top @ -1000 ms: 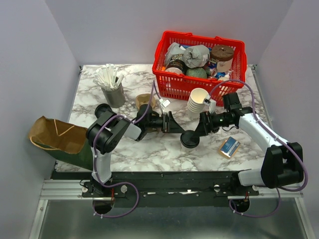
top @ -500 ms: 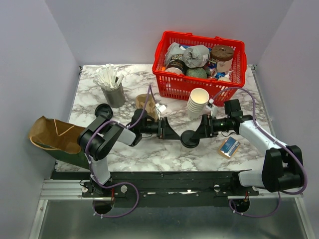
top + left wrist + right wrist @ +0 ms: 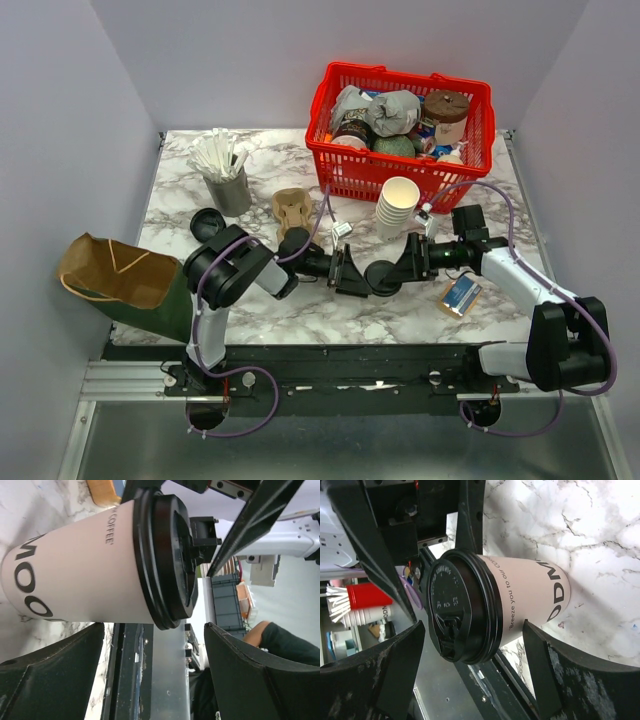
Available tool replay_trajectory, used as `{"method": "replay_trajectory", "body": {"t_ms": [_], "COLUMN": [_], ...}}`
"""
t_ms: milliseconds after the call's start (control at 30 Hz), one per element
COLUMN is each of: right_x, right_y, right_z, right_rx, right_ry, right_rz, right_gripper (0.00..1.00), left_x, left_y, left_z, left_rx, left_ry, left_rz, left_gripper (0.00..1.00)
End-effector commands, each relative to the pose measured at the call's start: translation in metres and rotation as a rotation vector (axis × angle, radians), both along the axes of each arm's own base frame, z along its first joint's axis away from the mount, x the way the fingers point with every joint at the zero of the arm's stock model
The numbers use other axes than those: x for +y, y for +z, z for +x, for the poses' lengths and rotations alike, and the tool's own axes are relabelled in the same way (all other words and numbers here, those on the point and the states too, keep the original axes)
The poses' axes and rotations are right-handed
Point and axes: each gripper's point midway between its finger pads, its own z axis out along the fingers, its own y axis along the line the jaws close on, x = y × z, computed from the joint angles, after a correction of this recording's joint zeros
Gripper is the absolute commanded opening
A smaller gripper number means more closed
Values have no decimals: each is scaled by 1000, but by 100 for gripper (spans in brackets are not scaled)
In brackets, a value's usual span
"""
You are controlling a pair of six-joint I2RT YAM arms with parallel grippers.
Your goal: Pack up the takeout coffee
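Centre frame, the left gripper [image 3: 352, 274] has slid down and right to face the right gripper [image 3: 404, 268] across the lidded coffee cup [image 3: 383, 277], upright on the marble table [image 3: 265, 302]; both claws spread, neither pinching it; a grasp looks imminent; the paper bag [image 3: 112, 272] waits at far left.
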Motion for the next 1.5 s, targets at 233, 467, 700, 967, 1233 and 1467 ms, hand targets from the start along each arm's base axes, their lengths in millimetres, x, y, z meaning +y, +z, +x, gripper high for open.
{"method": "replay_trajectory", "body": {"t_ms": [233,467,700,967,1233,1467], "right_x": [1,0,-7,-18,-17,-20], "right_y": [6,8,5,-4,-4,-17], "right_z": [6,17,25,35,48,52], "right_rx": [-24,-24,-8,11,-1,26], "right_ry": [-18,-54,-98,-159,-178,-209], "right_rz": [17,27,19,2,14,-17], "right_gripper": [87,87,86,86,86,85], "left_x": [8,8,8,11,1,-1], "left_y": [23,8,10,18,26,0], "left_z": [43,49,52,64,81,92], "left_rx": [-220,-209,-198,-199,-184,-129], "left_ry": [140,159,167,201,222,250], "left_rz": [-22,48,53,28,-5,84], "left_gripper": [89,89,88,91,91,90]}}
